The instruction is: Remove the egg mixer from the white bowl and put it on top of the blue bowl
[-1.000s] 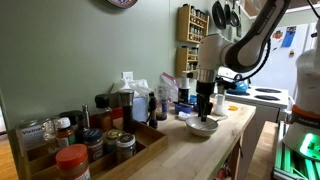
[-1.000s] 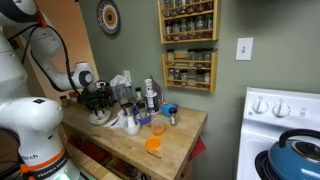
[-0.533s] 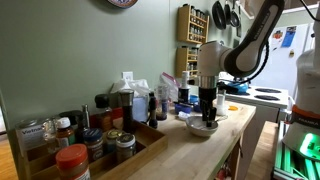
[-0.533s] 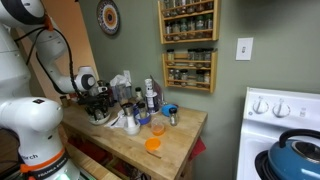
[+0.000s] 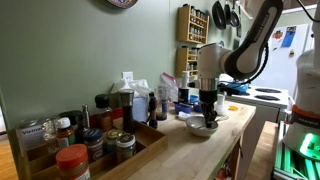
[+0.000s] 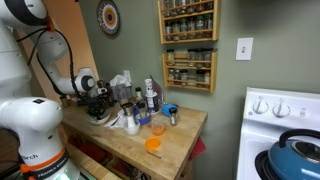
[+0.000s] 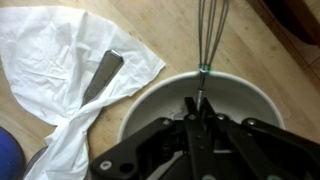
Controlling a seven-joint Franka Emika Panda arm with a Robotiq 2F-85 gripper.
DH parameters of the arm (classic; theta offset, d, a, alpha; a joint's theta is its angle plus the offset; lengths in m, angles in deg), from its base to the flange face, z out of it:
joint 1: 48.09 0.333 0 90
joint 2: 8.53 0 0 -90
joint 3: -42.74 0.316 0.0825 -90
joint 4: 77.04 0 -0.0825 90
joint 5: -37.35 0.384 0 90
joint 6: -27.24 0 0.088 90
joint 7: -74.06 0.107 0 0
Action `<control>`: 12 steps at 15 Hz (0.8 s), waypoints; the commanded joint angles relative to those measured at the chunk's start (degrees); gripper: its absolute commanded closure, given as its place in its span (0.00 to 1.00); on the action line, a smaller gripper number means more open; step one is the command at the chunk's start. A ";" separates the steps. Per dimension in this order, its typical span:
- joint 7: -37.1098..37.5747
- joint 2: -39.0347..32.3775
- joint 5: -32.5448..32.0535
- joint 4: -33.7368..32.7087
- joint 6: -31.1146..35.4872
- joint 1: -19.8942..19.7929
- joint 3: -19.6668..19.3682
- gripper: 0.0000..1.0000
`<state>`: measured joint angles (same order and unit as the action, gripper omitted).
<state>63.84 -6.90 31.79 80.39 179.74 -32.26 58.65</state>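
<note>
In the wrist view the white bowl (image 7: 150,100) fills the lower middle. The egg mixer (image 7: 208,40), a thin wire whisk, runs from its wire loops at the top down into the bowl, its handle between my fingers. My gripper (image 7: 197,118) is shut on the handle, low inside the bowl. The blue bowl (image 7: 8,155) shows only as a blue edge at the lower left. In both exterior views my gripper (image 5: 207,108) (image 6: 97,106) hangs straight down into the white bowl (image 5: 203,126) on the wooden counter.
A crumpled white cloth (image 7: 60,60) with a grey flat piece (image 7: 100,75) on it lies left of the bowl. Bottles and jars (image 5: 135,105) stand along the wall, a wooden tray of jars (image 5: 90,150) at the counter's near end, an orange cup (image 6: 153,144), a stove (image 6: 285,130).
The gripper has come down a little into the white bowl over the last second; since half a second ago it has barely moved.
</note>
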 commanded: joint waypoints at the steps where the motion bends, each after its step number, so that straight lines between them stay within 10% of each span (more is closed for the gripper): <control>1: -8.81 3.09 10.00 -0.09 -1.58 1.44 0.14 0.98; 4: -20.52 12.97 23.90 1.27 -5.62 2.56 -2.07 0.98; 12: -2.04 16.65 16.82 -0.92 -2.20 -5.25 -11.04 0.98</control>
<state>55.74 10.79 47.93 79.33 176.03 -37.11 48.73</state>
